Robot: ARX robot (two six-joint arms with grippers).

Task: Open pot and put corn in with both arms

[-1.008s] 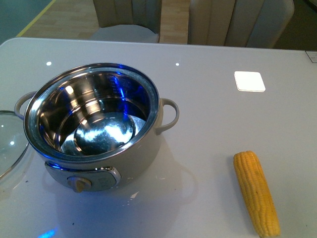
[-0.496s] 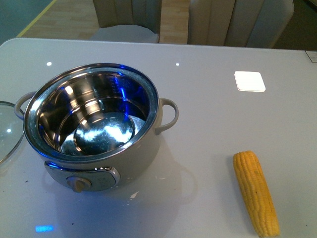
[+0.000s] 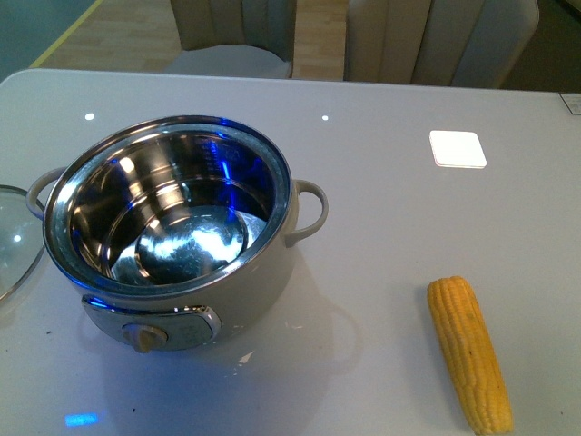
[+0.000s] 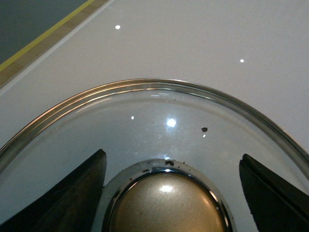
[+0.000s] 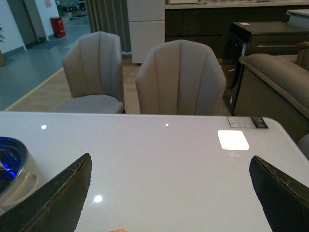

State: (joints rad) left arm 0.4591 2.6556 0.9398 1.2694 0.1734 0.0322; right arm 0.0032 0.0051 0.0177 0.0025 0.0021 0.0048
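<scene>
left gripper (image 4: 172,154): jaws apart, one dark finger on each side of the lid's brass knob (image 4: 166,205). There is a gap on both sides and nothing is clamped.
lid (image 3: 13,247): glass, lies flat on the table (image 3: 381,236) at its left edge, just beside the pot's left handle. Can't tell if they touch.
right gripper (image 5: 169,157): jaws wide apart and empty, hanging over the table facing the chairs (image 5: 179,77) beyond the far edge. Only a yellow sliver shows at the edge of its wrist view, probably the corn.
pot (image 3: 172,227): uncovered, on the left half of the table toward the front edge, control dial facing front. The steel bowl looks empty.
corn (image 3: 469,352): lies flat near the front right corner, well apart from the pot, untouched. Its long axis runs roughly front to back, thinner end toward the front edge.
step: opening looks done. The corn transfer hasn't begun.
next: the left gripper closes on the lid's knob, then reopens. The right arm drops onto the corn and closes across its middle, square to the long axis.
watch: the ear looks roughly as long as the bowl is wide, so tilt it going in or it may bridge the rim.
</scene>
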